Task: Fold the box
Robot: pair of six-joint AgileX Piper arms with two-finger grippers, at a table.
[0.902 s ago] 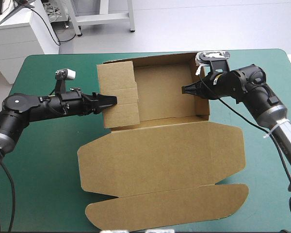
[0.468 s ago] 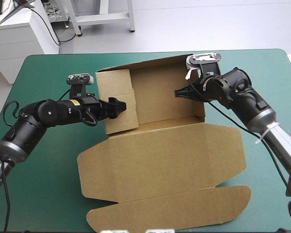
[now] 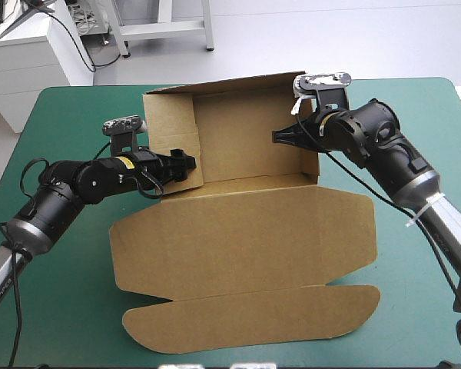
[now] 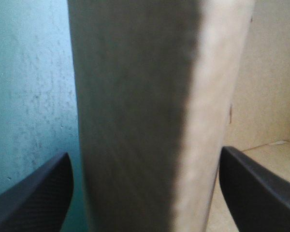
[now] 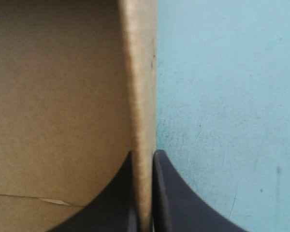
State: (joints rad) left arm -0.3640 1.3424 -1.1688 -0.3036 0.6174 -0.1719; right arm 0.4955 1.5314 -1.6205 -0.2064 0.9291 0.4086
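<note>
Brown cardboard box [image 3: 242, 231] sits mid-table on teal-green cover [image 3: 54, 307], walls up toward the far edge, lid flat toward the near edge. Wide-open black left gripper [image 3: 186, 163] straddles its left wall; black right gripper [image 3: 280, 137] pinches its right wall.

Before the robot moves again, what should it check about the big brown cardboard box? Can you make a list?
1. Right claw pinching the brown cardboard box's right wall: ok.
2. Left claw gripping the left wall: not ok, its fingers stand apart around it.
3. Back wall standing up: ok.
4. Wide lid lying flat on the teal-green table cover: ok.
5. Left wall's flap tucked all the way: cannot tell.
</note>
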